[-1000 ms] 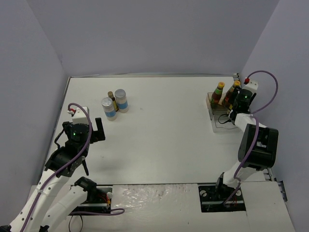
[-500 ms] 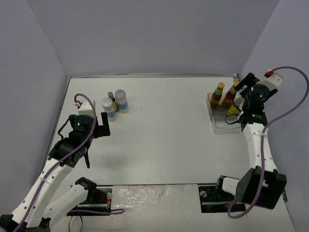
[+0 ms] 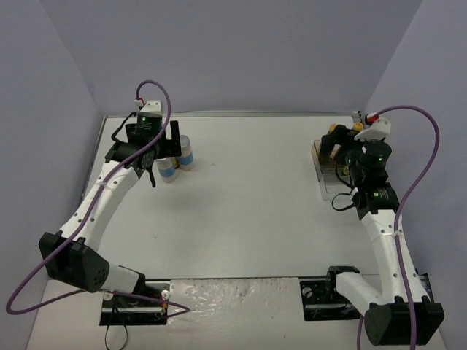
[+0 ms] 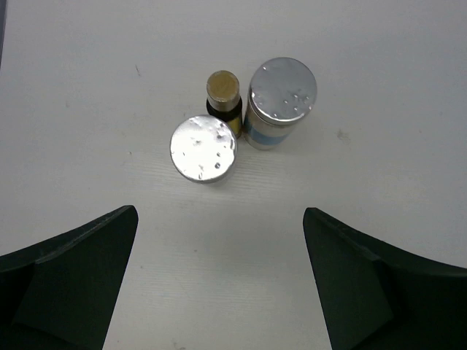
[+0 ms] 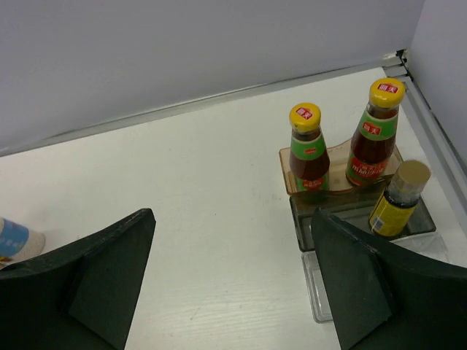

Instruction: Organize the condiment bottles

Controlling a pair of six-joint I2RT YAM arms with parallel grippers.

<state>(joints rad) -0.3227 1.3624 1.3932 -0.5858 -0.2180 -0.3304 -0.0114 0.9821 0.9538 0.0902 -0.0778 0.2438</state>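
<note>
Two silver-topped cylinders with blue-white labels stand on the white table, touching a small dark bottle with a tan cap. My left gripper hovers open just short of this cluster, with nothing between its fingers. At the far right, two brown sauce bottles with yellow caps stand on the tan step of the clear tray. A yellow-labelled bottle stands on the tray's lower level. My right gripper is open and empty, pulled back from the tray.
Grey walls close in the table on three sides, and a metal strip runs along the right edge beside the tray. One blue-white cylinder shows at the left edge of the right wrist view. White tabletop lies between the two groups.
My left arm has moved forward to just short of the cylinders. My right gripper has opened, let go of the yellow-labelled bottle in the tray and drawn back.
</note>
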